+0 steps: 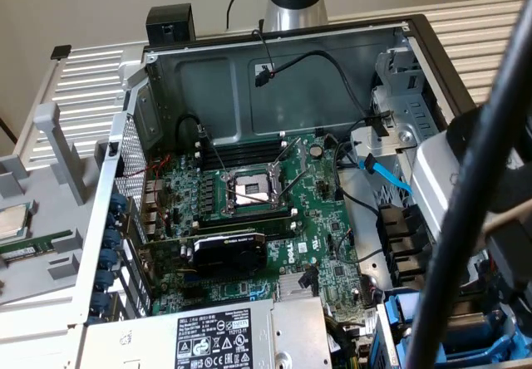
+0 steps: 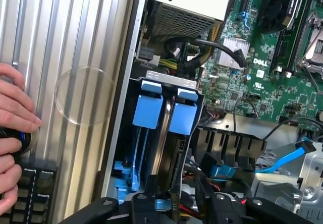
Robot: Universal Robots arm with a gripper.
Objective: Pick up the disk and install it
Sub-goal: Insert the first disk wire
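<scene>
In the exterior view you get the whole open computer case [image 1: 208, 78]. The motherboard [image 1: 326, 271] covers its floor and the power supply [image 1: 216, 336] with its black label sits at the near edge. The arm [image 1: 445, 169] is a pale blur at the exterior view's right, crossed by a thick black cable [image 1: 465, 219].

The wrist view gives you what that blur covers. The drive cage [image 2: 170, 76] stands in the case corner next to the power supply, and the disk [image 2: 150, 114] stands edge-on inside it, its blue carrier tabs up against the cage's grey end bracket.

The arm reaches over that corner, and the gripper [image 2: 174, 208] sits right at the disk's near end, in line with it. You cannot tell whether it is spread or pinching the carrier.

Room is tight. The case wall [image 2: 121, 113] runs just beside the cage on one side. A black cable bundle [image 2: 197, 50] lies between cage and power supply, and a blue data cable [image 2: 285, 159] crosses on the motherboard side. Beyond the wall, on the ribbed table [image 2: 65, 32], a person's hand [image 2: 15, 118] rests on a knob beside a keyboard [image 2: 28, 196].
</scene>
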